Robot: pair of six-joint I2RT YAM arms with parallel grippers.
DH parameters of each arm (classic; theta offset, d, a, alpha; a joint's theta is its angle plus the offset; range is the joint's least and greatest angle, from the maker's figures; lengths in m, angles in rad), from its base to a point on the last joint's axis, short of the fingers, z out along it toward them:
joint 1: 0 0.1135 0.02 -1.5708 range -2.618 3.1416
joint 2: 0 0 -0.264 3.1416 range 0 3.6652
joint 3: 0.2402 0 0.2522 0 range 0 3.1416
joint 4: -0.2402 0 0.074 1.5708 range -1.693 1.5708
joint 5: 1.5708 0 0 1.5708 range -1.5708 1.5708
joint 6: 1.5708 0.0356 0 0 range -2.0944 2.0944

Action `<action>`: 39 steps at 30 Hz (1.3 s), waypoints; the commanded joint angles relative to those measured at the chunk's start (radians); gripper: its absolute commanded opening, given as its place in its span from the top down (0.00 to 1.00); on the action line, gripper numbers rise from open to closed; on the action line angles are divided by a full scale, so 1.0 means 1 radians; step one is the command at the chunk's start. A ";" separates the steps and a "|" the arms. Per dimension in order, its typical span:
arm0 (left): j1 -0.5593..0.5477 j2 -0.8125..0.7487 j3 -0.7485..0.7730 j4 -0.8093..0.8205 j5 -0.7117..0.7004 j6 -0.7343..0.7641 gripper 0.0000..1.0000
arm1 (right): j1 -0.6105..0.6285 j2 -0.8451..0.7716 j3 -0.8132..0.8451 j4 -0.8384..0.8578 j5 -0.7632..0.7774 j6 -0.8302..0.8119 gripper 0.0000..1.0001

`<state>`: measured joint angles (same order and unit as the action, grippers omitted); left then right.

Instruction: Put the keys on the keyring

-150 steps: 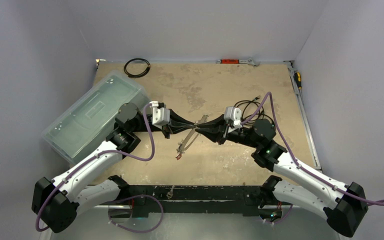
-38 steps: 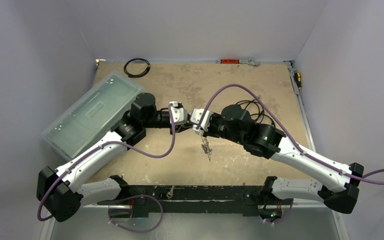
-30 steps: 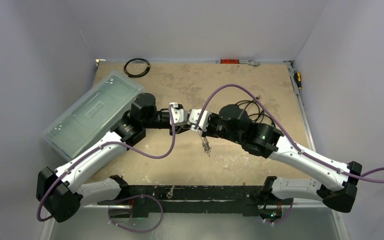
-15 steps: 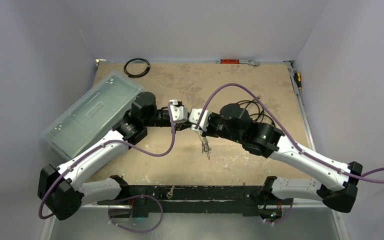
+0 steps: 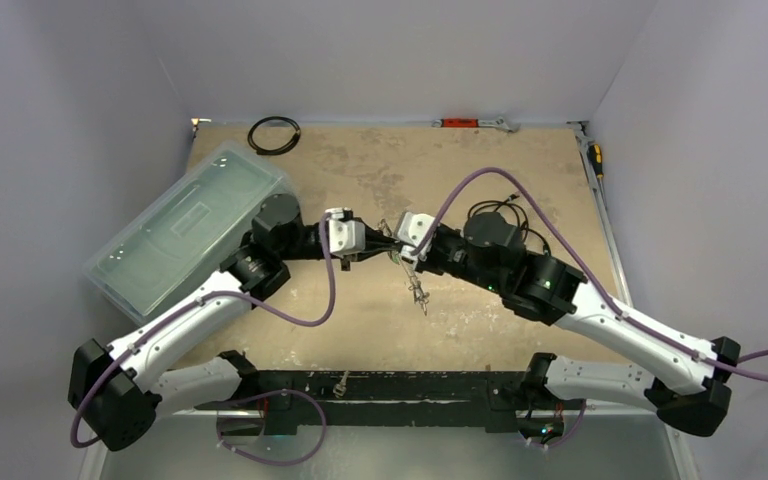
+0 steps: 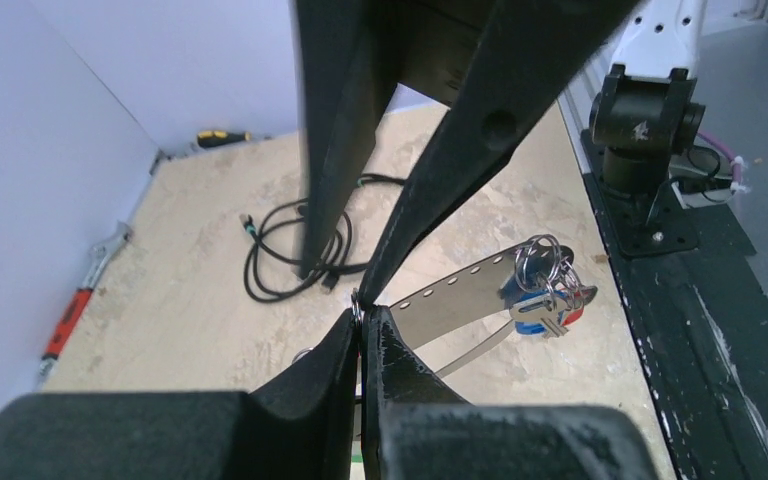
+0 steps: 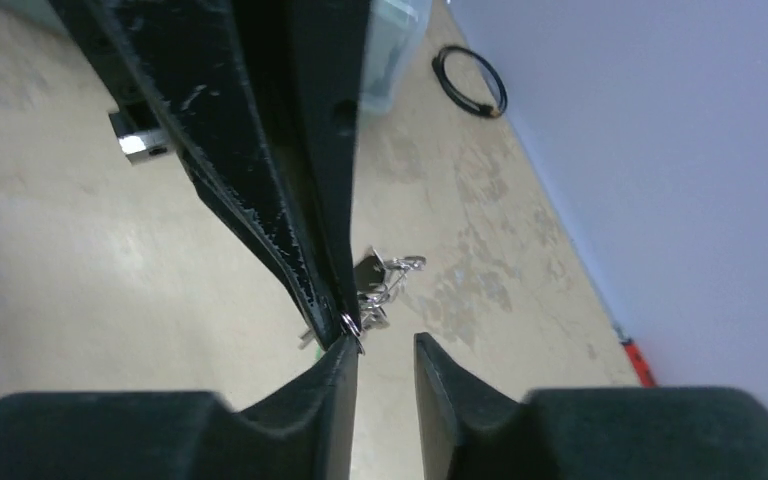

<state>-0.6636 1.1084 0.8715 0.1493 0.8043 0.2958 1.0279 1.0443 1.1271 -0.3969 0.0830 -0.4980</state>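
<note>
- While dangling from the keyring's low end, the keys (image 5: 419, 296) are hanging closest to the arm bases, at 6 o'clock from the two grippers. Blue and red tags are showing among them in the left wrist view.
- The keyring (image 6: 455, 295), a thin silvery band with small holes, is running from the keys up to the meeting fingertips over the tan table (image 5: 480, 330).
- The left gripper (image 6: 363, 322) is clenching the keyring's upper end, its jaws pressing together on the metal.
- The right gripper (image 7: 384, 346) is facing it tip to tip from 3 o'clock, released, its jaws standing slightly parted. One finger is sitting right at the keyring's end, and whether it is touching cannot be told.
- A loose black cable (image 5: 495, 212) is lying at 2 o'clock from the grippers, beside the right arm.
- A clear plastic bin (image 5: 190, 225) is lying slanted at the table's 9 o'clock.
- A black coiled ring (image 5: 274, 134) is resting at 11 o'clock by the far edge.
- A red-handled wrench (image 5: 470, 123) is lying at 12 o'clock on the far edge, and a yellow-handled screwdriver (image 5: 594, 158) at 2 o'clock.
</note>
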 commanded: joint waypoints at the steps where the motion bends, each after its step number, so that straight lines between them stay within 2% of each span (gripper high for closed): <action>1: 0.003 -0.083 -0.080 0.207 -0.035 -0.068 1.00 | 0.015 -0.119 -0.031 0.307 -0.042 0.110 0.60; 3: 0.008 -0.106 -0.097 0.262 -0.029 -0.100 1.00 | 0.010 -0.141 -0.046 0.337 -0.029 0.132 0.48; 6: 0.012 -0.137 -0.110 0.317 -0.022 -0.133 1.00 | -0.007 -0.173 -0.070 0.354 -0.051 0.168 0.44; 8: 0.013 -0.157 -0.120 0.343 -0.021 -0.145 1.00 | -0.025 -0.202 -0.082 0.356 -0.079 0.188 0.45; 14: 0.019 -0.205 -0.139 0.413 -0.025 -0.194 1.00 | -0.109 -0.231 -0.062 0.309 -0.329 0.240 0.50; 17: 0.023 -0.230 -0.145 0.461 -0.025 -0.229 1.00 | -0.197 -0.231 -0.062 0.301 -0.466 0.267 0.53; 21: 0.024 -0.263 -0.163 0.550 -0.026 -0.286 1.00 | -0.325 -0.193 -0.051 0.303 -0.671 0.307 0.57; 26: 0.026 -0.272 -0.197 0.706 -0.026 -0.403 1.00 | -0.344 -0.121 -0.003 0.323 -0.829 0.335 0.62; 29: 0.027 -0.262 -0.216 0.795 -0.031 -0.462 1.00 | -0.342 -0.101 0.012 0.369 -0.899 0.358 0.63; 34: 0.026 -0.251 -0.227 0.837 -0.041 -0.489 1.00 | -0.342 -0.091 -0.014 0.526 -0.981 0.453 0.63; 39: 0.026 -0.221 -0.256 0.957 -0.078 -0.572 1.00 | -0.341 -0.045 -0.028 0.640 -0.989 0.546 0.63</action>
<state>-0.6418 0.8711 0.6357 0.9173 0.7750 -0.1825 0.6876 0.9691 1.0836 0.0788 -0.8524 -0.0673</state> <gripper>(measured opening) 0.012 0.372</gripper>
